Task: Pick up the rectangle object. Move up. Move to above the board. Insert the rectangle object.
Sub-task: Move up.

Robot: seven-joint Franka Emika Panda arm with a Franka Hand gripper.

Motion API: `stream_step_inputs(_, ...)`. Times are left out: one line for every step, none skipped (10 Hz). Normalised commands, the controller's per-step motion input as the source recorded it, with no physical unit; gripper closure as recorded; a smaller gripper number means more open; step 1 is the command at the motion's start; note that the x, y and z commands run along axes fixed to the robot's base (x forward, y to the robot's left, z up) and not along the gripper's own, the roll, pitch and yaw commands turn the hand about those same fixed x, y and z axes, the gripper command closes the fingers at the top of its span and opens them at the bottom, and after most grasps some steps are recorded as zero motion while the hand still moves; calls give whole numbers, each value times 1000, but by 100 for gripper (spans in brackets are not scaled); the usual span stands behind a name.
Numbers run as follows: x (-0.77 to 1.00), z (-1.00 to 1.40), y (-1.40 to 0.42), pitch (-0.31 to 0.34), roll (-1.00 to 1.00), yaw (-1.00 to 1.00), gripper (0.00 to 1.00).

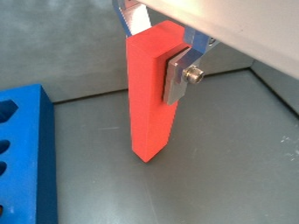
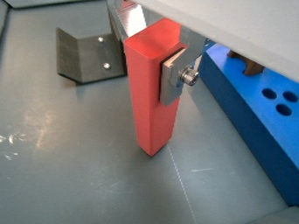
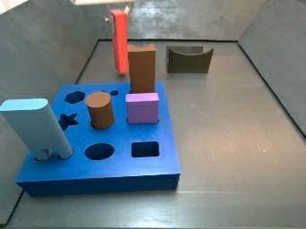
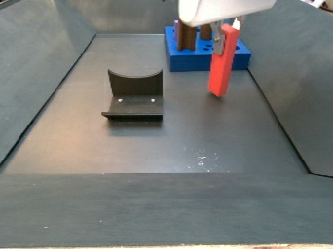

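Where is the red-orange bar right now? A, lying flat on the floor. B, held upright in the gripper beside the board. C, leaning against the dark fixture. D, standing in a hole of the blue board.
B: the gripper clamps the top of the rectangle object, which hangs upright next to the board, not in any hole, and well apart from the fixture.

The gripper (image 1: 158, 54) points straight down, its white body filling the upper edge of both wrist views. Its fingers (image 1: 177, 74) are closed on the top end of the bar (image 1: 152, 96), one silver plate pressed flat against the bar's side. In a side view the gripper (image 4: 228, 24) hangs just beside the board (image 4: 176, 49).
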Motion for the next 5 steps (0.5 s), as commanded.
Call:
stream_step_inputs(26, 727, 48, 5, -5, 30, 100)
stream_step_inputs(17, 572, 24, 31, -9, 16, 100)
stream_step_inputs(14, 443, 16, 48, -13, 12, 100)
stream_step_inputs(13, 266, 10, 63, -19, 9, 100)
stream_step_inputs(14, 175, 8, 69, -21, 7, 100)
